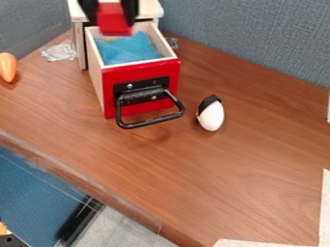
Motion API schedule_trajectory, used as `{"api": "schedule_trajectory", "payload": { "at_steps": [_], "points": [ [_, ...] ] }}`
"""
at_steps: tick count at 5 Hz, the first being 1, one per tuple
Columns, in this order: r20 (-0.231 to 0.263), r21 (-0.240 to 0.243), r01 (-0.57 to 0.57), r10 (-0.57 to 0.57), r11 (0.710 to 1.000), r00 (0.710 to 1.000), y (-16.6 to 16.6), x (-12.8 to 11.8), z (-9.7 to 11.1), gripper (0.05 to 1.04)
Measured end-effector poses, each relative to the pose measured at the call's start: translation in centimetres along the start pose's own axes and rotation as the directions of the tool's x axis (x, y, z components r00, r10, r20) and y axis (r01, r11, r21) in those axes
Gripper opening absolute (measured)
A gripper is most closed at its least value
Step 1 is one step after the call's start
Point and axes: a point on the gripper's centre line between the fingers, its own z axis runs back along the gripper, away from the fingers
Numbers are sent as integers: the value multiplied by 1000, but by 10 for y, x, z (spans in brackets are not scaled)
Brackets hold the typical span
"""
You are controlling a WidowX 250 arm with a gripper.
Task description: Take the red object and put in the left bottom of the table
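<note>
At the top edge of the view my black gripper (109, 6) hangs over the back of the open drawer, shut on the red object (114, 20). The red object is blocky and sits between the two fingers, above the blue cloth in the drawer. The brown wooden table (213, 178) spreads out below, its front left edge running down to the right.
A red-fronted drawer (143, 107) with a black handle (149, 120) is pulled out, blue cloth (129, 49) inside. A white and black egg-shaped thing (211, 115) lies to its right. An orange object (7, 66) and clear crumpled plastic (59, 51) are at left.
</note>
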Motion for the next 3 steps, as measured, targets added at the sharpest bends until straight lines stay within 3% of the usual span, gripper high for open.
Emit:
{"api": "schedule_trajectory", "payload": {
  "at_steps": [1,3],
  "points": [
    [10,9,1,-1,1000,1000,28,-21,7,823],
    [-1,78,46,-46,996,999,78,-48,-14,823]
  ]
}}
